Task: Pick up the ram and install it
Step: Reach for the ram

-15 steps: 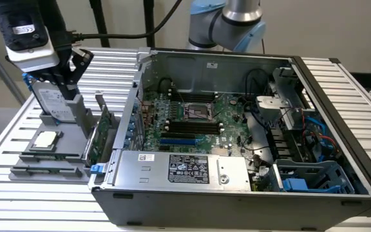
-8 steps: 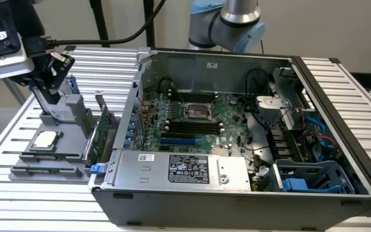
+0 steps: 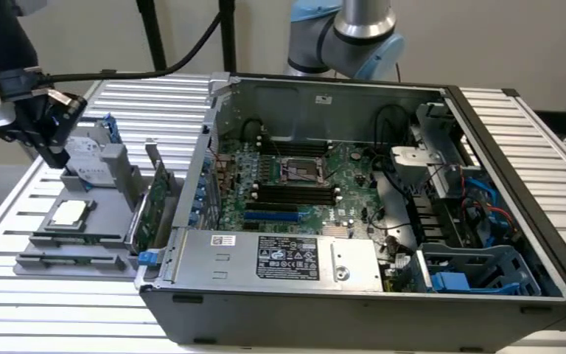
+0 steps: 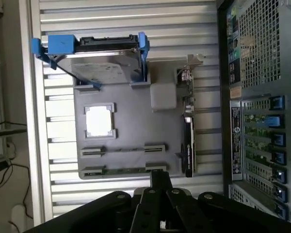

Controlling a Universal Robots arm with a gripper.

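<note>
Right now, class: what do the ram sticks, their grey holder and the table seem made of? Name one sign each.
Ram sticks: green circuit board, probably matt laminate. Grey holder: likely plastic, uniformly matt, moulded slots. Table: seemingly aluminium; pale ribbed slats with a soft sheen.

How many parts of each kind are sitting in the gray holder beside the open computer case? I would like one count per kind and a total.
Ram sticks: 2
Processor chip: 1
Hard drive in a blue carrier: 1
Expansion card: 1
Total: 5
</note>
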